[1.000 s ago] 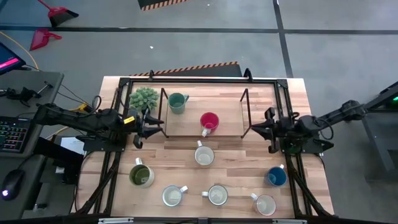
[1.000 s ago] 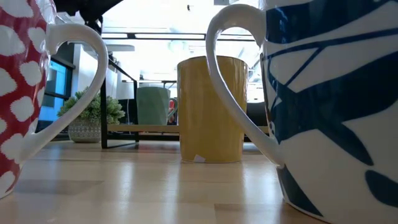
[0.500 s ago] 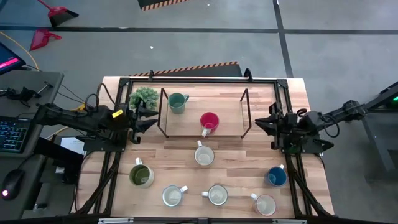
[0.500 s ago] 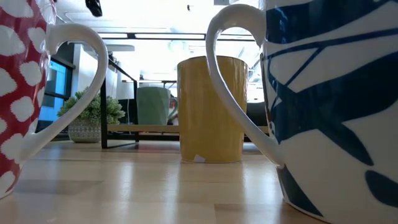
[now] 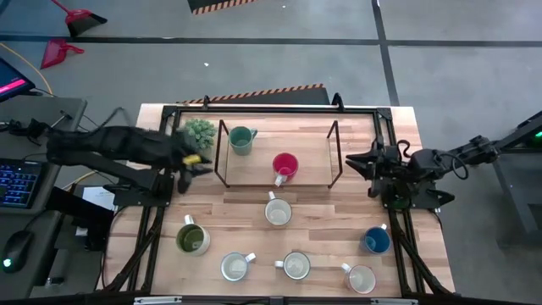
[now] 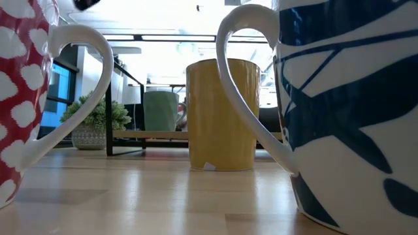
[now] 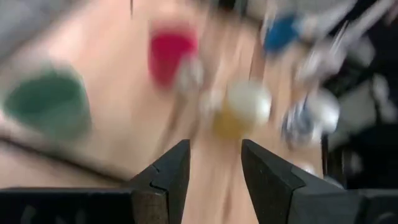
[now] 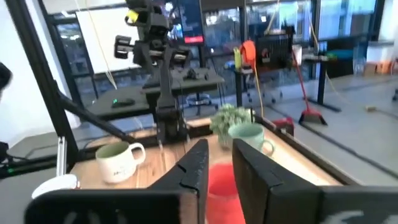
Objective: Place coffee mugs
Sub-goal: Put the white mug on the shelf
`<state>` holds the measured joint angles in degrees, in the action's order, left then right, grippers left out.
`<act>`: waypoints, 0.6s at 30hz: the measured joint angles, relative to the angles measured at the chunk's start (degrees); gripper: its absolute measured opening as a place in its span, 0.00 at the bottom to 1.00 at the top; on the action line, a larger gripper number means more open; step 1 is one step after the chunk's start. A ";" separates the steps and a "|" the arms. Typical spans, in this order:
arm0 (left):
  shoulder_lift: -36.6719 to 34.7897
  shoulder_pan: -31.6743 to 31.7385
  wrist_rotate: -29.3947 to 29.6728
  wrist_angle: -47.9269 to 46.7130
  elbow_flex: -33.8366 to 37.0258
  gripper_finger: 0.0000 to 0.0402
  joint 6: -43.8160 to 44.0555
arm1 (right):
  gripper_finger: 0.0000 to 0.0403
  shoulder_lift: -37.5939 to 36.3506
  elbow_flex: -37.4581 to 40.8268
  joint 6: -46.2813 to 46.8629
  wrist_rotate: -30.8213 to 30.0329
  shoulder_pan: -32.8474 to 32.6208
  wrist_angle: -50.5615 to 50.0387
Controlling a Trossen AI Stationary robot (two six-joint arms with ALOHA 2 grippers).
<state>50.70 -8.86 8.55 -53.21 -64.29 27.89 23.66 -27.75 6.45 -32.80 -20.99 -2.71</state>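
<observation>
The left gripper (image 5: 196, 161) hangs at the bench's (image 5: 254, 216) left edge beside the potted plant (image 5: 198, 131), jaws apart and empty. The teal-green mug (image 5: 241, 139) and red mug (image 5: 284, 166) sit inside the black frame (image 5: 222, 154) near the far edge. A yellow mug (image 5: 278, 212) stands mid-bench. Along the near edge sit the olive-green mug (image 5: 191, 238), a white-spotted red mug, a blue-and-white patterned mug, a white mug and the blue mug (image 5: 376, 241). The right gripper (image 5: 356, 162) hovers at the right edge, jaws slightly apart, holding nothing.
</observation>
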 joint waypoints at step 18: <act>19.26 -13.27 -17.24 -7.76 -1.22 0.33 22.82 | 0.26 0.00 -0.02 1.08 -1.45 0.00 -5.87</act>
<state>69.95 -22.12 -8.69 -60.98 -65.52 50.71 23.66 -27.77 7.53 -34.25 -20.99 -8.58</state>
